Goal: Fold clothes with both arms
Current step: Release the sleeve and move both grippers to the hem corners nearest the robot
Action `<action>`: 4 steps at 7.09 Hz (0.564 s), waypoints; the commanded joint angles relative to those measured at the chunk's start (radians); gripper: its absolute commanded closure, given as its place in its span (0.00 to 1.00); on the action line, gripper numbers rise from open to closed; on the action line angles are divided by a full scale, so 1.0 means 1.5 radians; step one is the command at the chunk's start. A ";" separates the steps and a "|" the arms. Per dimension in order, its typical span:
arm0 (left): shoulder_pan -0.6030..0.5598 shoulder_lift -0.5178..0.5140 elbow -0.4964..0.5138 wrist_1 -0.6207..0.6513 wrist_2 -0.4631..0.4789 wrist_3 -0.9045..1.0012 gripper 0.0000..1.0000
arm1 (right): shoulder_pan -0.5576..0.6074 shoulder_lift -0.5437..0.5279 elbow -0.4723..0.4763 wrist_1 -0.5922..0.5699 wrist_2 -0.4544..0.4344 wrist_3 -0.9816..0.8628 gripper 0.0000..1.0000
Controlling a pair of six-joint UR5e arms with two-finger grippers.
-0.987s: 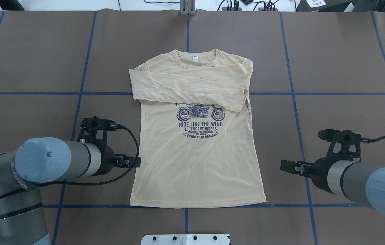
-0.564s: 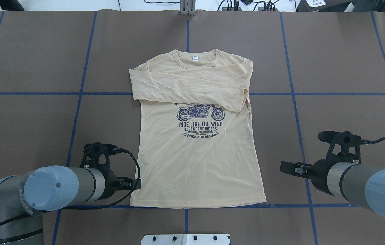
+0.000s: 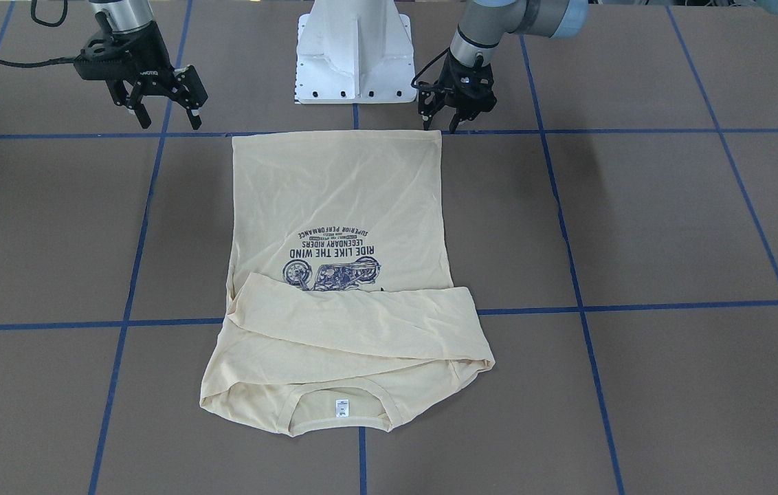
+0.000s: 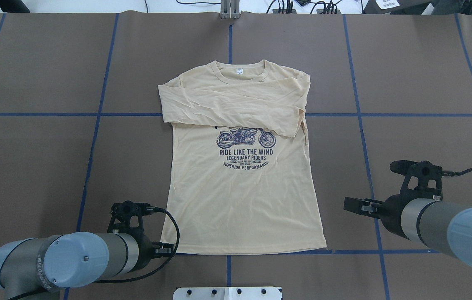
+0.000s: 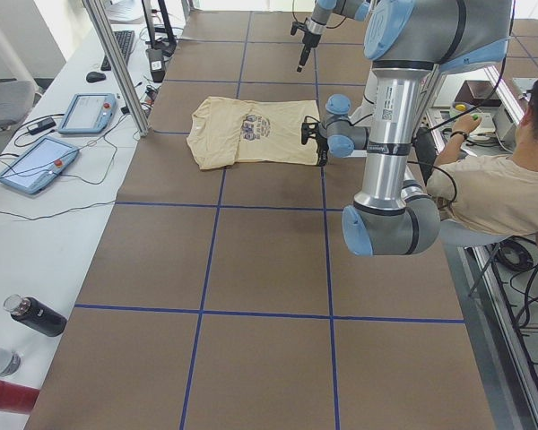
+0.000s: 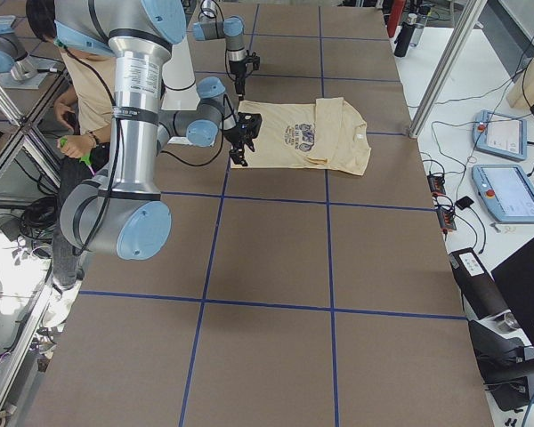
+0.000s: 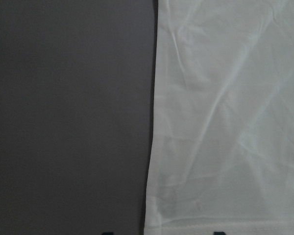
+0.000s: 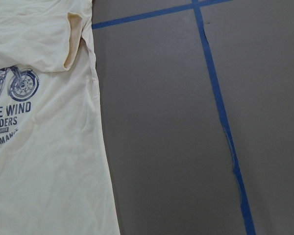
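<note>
The clothes are one cream long-sleeved T-shirt (image 4: 244,200) lying flat, print up, with both sleeves folded across the chest and the collar on the far side. In the front-facing view it shows as the same T-shirt (image 3: 337,199). My left gripper (image 4: 168,250) is open just above the table at the hem's left corner. In the left wrist view the shirt's side edge (image 7: 152,147) runs between the two fingertips (image 7: 106,232). My right gripper (image 3: 168,115) is open, to the right of the shirt near its lower part and clear of the cloth (image 8: 44,147).
Brown table cover with a blue tape grid (image 4: 361,125). The white pedestal base (image 3: 354,51) stands just behind the hem. A seated person (image 5: 502,179) is beside the robot. Tablets (image 5: 36,161) and bottles (image 5: 36,315) lie on the side bench.
My left arm has slid back toward the robot along the shirt's left edge, from mid-body to the hem corner. The right arm has barely moved. The shirt is unchanged.
</note>
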 commanded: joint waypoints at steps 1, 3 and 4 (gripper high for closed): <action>0.005 -0.003 0.012 0.000 -0.001 -0.001 0.40 | 0.000 0.000 0.000 -0.001 0.000 0.000 0.00; 0.006 -0.012 0.017 -0.001 -0.002 0.000 0.41 | 0.001 0.001 0.000 0.000 0.000 0.000 0.00; 0.006 -0.020 0.017 0.000 -0.004 0.000 0.49 | 0.001 0.000 0.000 0.000 0.000 0.000 0.00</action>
